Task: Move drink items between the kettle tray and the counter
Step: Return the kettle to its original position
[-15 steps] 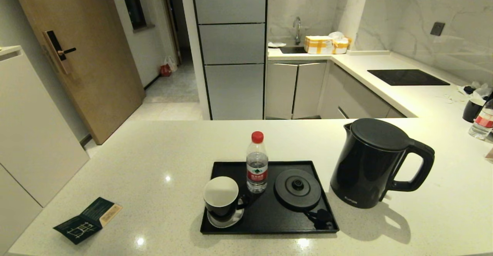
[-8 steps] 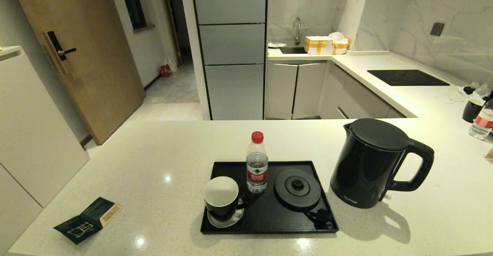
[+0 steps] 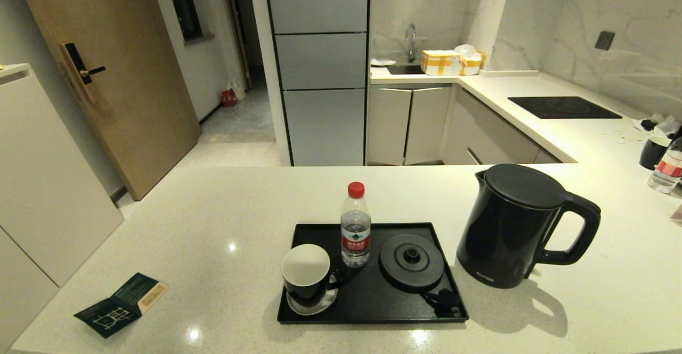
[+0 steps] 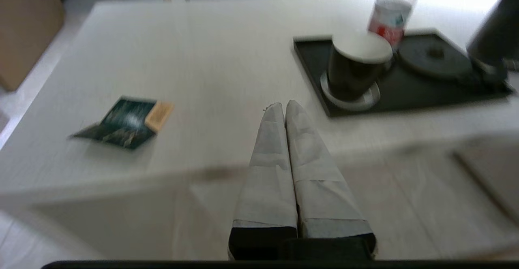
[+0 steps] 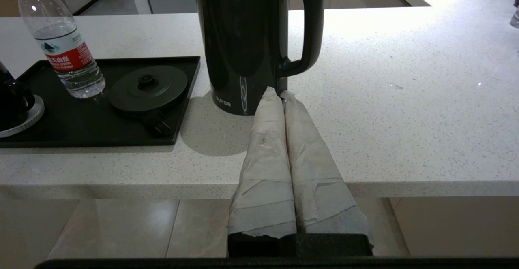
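The kettle (image 3: 514, 226) stands upright on the counter (image 3: 213, 236), just right of the tray (image 3: 367, 311), its loop handle turned to the right. On the tray the bottle (image 3: 355, 225) stands near the far edge, the mug (image 3: 307, 273) sits on a saucer (image 3: 311, 305) at the near left corner, and the round kettle base (image 3: 411, 261) lies to the right with its plug (image 3: 445, 302) near the tray's near right corner.

Neither arm shows in the head view. The left gripper (image 4: 285, 106) hangs off the counter's near edge, its taped fingers pressed together and holding nothing; its wrist view is smeared, so the kettle there is only a dark shape cut off at the edge. The right gripper (image 5: 278, 94) is likewise closed and empty, its tips pointing at the kettle's foot below the handle — whether they touch it I cannot tell.

A folded leaflet (image 3: 121, 304) lies well left of the tray. At the far right a second bottle (image 3: 667, 168) and a dark cup (image 3: 653, 151) are partly cut off.
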You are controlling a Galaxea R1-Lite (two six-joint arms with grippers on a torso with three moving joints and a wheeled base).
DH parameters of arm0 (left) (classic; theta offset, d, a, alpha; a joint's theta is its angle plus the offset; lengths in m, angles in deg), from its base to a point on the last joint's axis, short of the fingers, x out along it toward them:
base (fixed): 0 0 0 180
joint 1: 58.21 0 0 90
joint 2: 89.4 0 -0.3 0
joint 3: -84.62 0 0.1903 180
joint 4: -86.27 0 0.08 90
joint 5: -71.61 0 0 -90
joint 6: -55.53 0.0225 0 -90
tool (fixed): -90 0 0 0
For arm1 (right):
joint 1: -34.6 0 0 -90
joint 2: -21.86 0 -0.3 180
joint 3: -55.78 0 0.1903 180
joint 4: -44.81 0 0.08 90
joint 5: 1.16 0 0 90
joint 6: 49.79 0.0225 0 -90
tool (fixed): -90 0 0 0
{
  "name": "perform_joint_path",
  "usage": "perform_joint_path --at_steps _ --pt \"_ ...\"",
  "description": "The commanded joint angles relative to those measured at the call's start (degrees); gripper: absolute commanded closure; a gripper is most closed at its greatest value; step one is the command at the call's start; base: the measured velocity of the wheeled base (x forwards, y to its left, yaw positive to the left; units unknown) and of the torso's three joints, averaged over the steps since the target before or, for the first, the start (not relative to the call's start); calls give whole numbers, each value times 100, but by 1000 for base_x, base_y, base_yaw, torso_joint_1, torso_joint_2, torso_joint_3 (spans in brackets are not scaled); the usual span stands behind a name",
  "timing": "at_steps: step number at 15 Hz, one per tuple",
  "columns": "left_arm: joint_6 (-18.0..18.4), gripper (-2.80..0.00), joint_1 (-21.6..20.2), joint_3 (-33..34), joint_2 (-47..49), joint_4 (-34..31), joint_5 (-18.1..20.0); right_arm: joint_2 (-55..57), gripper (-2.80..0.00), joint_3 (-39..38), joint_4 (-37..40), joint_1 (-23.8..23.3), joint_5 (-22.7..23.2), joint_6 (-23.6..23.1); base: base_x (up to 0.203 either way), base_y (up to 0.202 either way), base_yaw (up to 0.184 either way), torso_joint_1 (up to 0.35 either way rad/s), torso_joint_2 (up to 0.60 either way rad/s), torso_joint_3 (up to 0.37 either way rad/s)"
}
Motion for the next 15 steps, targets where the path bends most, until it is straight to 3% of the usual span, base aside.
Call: perform_joint_path --at_steps 1,3,5,7,8,9,11,14,15 --pt "-290 0 -20 701 -35 1639 -152 4 0 -9 0 1 4 -2 0 0 0 0 0 0" --pt "-377 0 -27 650 -36 1741 -327 9 0 -9 0 1 4 -2 0 0 0 0 0 0" --pt "29 0 -27 580 -33 940 -681 8 0 -9 0 1 7 -5 0 0 0 0 0 0" --pt "-202 0 -27 365 -35 317 -971 0 0 -9 0 1 4 -2 0 0 0 0 0 0" --pt "-453 0 -27 359 -36 284 -1045 0 0 -9 0 1 13 -2 0 0 0 0 0 0" --pt "-477 0 -27 350 -36 292 -1070 9 0 -9 0 1 4 -2 0 0 0 0 0 0" --pt "-252 0 -27 338 -36 282 -1074 0 0 -9 0 1 4 -2 0 0 0 0 0 0" --pt "769 0 -22 452 8 356 -875 3 0 -9 0 1 4 -2 0 0 0 0 0 0" --pt "855 0 -20 458 114 328 -825 9 0 -9 0 1 4 -2 0 0 0 0 0 0"
